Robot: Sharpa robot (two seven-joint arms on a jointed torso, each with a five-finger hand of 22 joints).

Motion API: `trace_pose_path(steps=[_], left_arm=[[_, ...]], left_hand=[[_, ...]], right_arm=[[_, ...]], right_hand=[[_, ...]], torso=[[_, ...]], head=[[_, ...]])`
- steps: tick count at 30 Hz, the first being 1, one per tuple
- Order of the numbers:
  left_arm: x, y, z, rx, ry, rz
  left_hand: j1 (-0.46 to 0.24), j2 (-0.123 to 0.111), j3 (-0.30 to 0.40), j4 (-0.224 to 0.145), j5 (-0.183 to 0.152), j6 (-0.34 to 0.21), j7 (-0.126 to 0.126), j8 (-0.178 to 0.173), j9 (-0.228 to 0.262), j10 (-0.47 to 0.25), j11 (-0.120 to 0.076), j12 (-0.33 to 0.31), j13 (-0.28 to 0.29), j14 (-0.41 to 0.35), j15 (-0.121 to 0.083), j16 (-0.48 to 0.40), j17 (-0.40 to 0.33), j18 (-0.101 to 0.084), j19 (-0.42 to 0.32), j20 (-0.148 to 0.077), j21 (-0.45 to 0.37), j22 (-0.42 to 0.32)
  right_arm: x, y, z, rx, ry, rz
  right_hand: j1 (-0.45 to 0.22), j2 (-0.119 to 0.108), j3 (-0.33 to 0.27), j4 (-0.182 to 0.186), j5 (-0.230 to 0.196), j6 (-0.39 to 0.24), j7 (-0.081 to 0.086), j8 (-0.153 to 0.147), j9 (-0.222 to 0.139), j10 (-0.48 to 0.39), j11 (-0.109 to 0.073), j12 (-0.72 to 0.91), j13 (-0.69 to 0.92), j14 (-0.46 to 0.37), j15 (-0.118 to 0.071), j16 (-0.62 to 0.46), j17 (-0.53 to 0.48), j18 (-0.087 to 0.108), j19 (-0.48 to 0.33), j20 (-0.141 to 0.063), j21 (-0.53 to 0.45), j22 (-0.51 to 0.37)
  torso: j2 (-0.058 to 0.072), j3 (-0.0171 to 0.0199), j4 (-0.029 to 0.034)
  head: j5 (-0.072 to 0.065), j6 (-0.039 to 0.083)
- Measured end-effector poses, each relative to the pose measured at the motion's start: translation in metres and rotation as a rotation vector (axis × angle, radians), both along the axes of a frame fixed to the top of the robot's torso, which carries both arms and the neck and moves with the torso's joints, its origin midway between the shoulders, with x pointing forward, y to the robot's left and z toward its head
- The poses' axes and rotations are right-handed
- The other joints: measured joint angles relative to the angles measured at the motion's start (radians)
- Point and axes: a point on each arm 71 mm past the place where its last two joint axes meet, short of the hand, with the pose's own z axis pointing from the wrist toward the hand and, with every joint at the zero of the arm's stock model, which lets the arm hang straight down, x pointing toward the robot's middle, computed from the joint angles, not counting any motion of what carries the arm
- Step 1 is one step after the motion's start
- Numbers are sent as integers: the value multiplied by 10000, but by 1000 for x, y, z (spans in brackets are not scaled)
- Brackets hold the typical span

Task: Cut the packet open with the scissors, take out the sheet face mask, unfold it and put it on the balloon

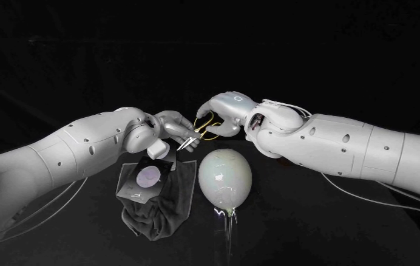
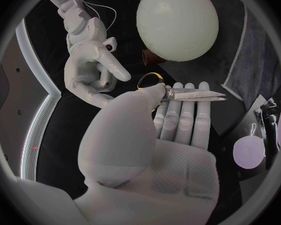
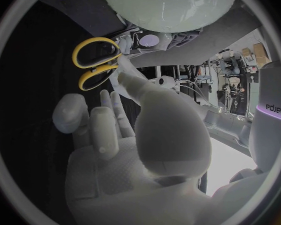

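Observation:
The yellow-handled scissors (image 1: pixel 199 131) hang above the table between my two hands. My left hand (image 1: pixel 166 129) holds them, its thumb pressing them near the pivot against the fingers (image 2: pixel 178 120), and the blades (image 2: pixel 200 96) lie across the fingertips. My right hand (image 1: pixel 229 113) is right beside the handles (image 3: pixel 95 62), one fingertip (image 3: pixel 122 77) touching a yellow loop while the rest of the fingers stay apart. The dark packet (image 1: pixel 144 178) with a pale round spot lies flat below the left hand. The pale balloon (image 1: pixel 225 178) stands to its right.
A dark grey cloth (image 1: pixel 166 214) lies under the packet and reaches toward the table's front. The balloon's knot and a thin thread (image 1: pixel 229 217) trail from its near end. Bare black table (image 1: pixel 332 229) spreads to the right of the balloon.

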Motion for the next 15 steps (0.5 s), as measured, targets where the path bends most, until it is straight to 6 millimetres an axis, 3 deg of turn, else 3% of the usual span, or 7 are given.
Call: trace_pose_path(steps=[12,15], left_arm=[[-11,-5,7,-48,21,-342],[-14,-8,9,-56,-16,-396]], left_hand=[[-43,38,-38,-39,0,-49,20,-7,174,110,-39,64,18,1,2,0,17,-35,-36,-35,69,46],[-44,37,-39,-39,0,-5,18,1,199,123,-52,56,18,1,3,0,18,41,-36,-36,69,68]], right_arm=[[8,-2,-6,-620,85,-413],[8,-3,-8,-763,172,-435]], right_hand=[[67,67,-31,24,-95,3,-3,0,-1,77,33,65,37,0,0,58,113,0,85,-33,60,197],[66,67,-31,24,-134,43,-42,2,1,314,22,152,49,-1,0,58,134,-1,100,-19,60,248]], torso=[[46,5,38],[43,6,42]], head=[[-34,-17],[-35,-25]])
